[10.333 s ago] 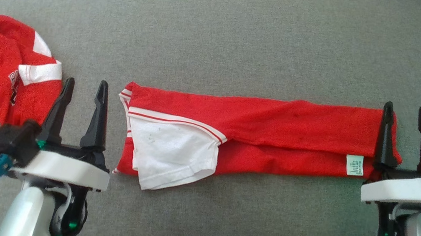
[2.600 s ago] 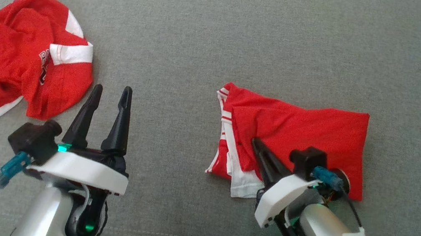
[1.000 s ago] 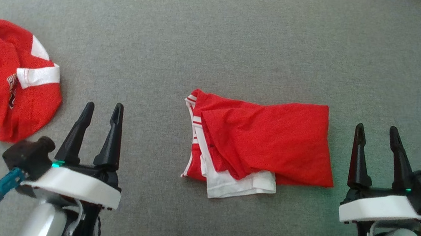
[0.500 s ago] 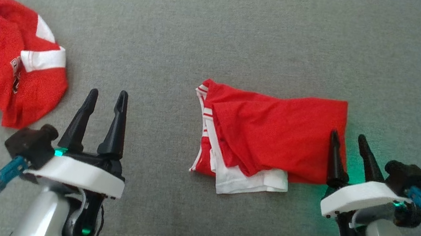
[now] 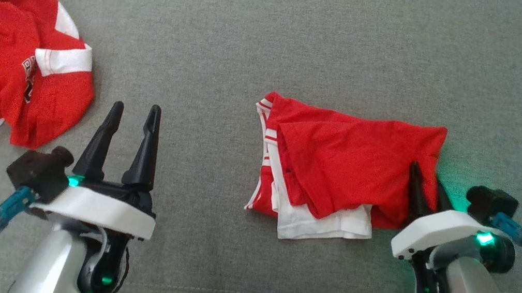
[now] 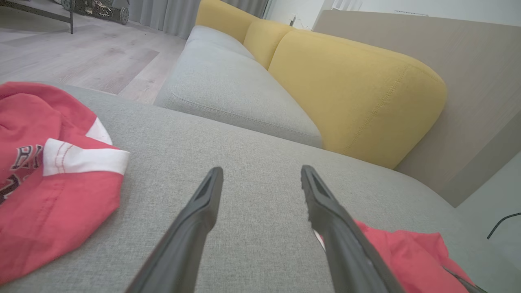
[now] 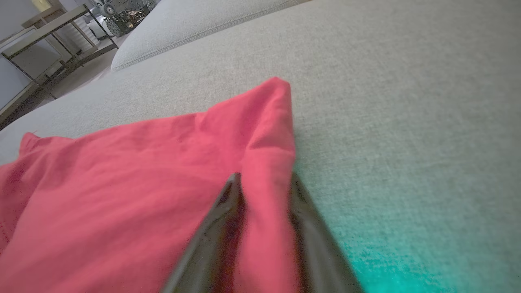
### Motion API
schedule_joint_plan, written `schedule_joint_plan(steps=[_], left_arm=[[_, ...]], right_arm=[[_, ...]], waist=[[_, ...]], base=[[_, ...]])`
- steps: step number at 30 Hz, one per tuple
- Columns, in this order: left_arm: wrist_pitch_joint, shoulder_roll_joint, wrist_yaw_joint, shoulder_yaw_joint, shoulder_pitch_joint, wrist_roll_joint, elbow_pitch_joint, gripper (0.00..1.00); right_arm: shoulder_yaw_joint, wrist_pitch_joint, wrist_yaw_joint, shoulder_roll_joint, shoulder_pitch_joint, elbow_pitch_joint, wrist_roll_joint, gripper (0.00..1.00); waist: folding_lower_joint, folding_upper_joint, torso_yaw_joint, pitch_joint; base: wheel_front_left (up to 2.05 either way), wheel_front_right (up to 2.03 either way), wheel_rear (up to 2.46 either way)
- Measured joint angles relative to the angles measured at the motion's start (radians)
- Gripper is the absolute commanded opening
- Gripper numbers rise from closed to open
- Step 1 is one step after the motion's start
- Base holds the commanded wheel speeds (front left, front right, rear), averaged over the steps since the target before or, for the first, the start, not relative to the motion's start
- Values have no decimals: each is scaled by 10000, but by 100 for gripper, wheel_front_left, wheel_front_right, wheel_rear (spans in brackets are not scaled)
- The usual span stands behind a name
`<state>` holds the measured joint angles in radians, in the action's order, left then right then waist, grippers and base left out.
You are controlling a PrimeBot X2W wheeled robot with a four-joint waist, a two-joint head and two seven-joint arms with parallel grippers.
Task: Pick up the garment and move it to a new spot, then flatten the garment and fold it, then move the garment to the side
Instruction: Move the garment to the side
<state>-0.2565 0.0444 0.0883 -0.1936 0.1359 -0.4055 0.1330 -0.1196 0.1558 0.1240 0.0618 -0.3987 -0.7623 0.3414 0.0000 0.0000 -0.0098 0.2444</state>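
Observation:
The garment (image 5: 352,166), a red piece with white trim, lies folded into a rough rectangle on the grey sofa seat (image 5: 257,36), right of centre. My right gripper (image 5: 426,175) sits at its right edge. In the right wrist view the two fingers pinch a raised ridge of the garment's red cloth (image 7: 122,183) at the right gripper (image 7: 264,179). My left gripper (image 5: 136,107) hovers open over bare cushion, well left of the garment, with nothing between its fingers. The left wrist view has the left gripper (image 6: 262,171) open and a corner of the garment (image 6: 407,252) at lower right.
A second red shirt (image 5: 7,64) with white bands lies crumpled at the seat's far left, close to the left gripper, and appears as the crumpled shirt (image 6: 49,183) in the left wrist view. Beyond the seat are a yellow backrest (image 6: 346,89) and wooden floor (image 6: 61,53).
My right gripper has moved left onto the garment's right edge and its fingers have narrowed onto the cloth. The head camera has tilted. The left gripper is unchanged.

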Motion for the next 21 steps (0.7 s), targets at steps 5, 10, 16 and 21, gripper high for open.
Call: schedule_joint_plan(steps=[5,10,16,21], left_arm=[[-2,2,0,88,74,-2,0,100],[-2,0,-2,73,131,-2,-130,100],[-2,0,8,-48,357,113,-339,100],[-2,-6,119,-244,1149,399,-566,100]], right_arm=[[-514,322,0,192,-205,-100,-414,0],[-1145,535,2,690,-587,295,-1323,0],[-2142,328,2,1482,-1712,1057,-1852,0],[-2813,-199,2,2416,-2823,1406,-1793,0]], waist=[[0,0,-58,-63],[0,0,-238,-162],[0,0,-547,-29],[0,0,-762,396]], base=[[0,0,0],[0,0,0],[0,0,0],[0,0,0]])
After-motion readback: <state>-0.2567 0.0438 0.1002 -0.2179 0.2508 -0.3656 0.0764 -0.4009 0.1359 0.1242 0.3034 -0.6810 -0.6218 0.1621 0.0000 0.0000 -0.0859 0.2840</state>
